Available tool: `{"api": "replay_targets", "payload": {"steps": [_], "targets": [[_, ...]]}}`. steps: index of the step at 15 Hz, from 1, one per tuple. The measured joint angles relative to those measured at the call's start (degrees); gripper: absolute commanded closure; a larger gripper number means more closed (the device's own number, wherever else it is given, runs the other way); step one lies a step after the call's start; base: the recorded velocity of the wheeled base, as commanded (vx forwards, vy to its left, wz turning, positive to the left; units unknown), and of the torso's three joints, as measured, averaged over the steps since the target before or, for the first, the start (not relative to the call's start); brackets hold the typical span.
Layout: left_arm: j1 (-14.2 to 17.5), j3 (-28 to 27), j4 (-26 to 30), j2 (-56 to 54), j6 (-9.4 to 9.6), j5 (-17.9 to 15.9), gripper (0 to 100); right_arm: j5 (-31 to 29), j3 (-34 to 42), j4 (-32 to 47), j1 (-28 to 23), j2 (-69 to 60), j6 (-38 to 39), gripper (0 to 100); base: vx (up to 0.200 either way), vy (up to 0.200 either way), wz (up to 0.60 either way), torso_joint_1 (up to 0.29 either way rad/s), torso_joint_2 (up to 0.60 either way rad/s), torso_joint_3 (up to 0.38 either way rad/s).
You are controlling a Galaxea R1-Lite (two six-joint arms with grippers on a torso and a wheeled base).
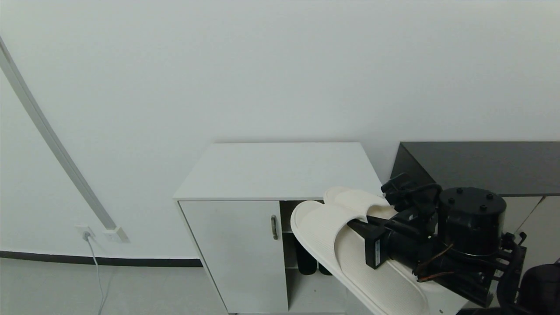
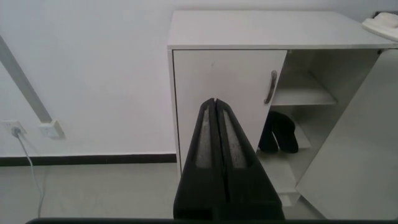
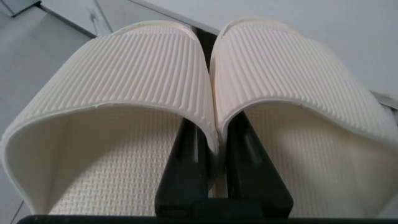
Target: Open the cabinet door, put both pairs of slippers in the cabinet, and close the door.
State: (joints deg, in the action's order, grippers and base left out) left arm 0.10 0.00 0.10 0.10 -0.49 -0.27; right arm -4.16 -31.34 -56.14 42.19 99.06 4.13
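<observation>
the right gripper is clamped on the inner edges of a cream slipper pair, toes pointing to 10 o'clock, just before the white cabinet. its right door stands open and its left door is closed. a black slipper pair stands in the middle compartment. the left gripper is pressed together, empty. a dark-topped counter sits at the cabinet's 3 o'clock, a wall socket at 9.
</observation>
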Motion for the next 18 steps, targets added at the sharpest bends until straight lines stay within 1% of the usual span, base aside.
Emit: {"api": "replay_targets", "payload": {"steps": [4,6,11,18], "targets": [[0.00,0.00,0.00,0.00,0.06,0.00,100,0.24,0.34,0.04,0.04,0.35,-0.39,100,0.000,0.000,0.00,-0.018,0.02,0.020],[-0.07,0.00,-0.02,0.00,0.06,0.00,100,0.26,0.61,-0.79,0.06,0.85,-0.37,100,0.000,0.000,0.00,-0.144,0.32,0.176],[-0.05,0.00,-0.02,0.00,0.06,0.00,100,0.20,1.24,-1.65,0.17,1.71,-0.46,100,0.000,0.000,0.00,-0.173,0.40,0.222],[-0.02,0.00,-0.02,0.00,0.06,0.00,100,0.13,1.30,-1.65,0.15,1.99,-0.44,100,0.000,0.000,0.00,-0.226,0.54,0.316]]}}
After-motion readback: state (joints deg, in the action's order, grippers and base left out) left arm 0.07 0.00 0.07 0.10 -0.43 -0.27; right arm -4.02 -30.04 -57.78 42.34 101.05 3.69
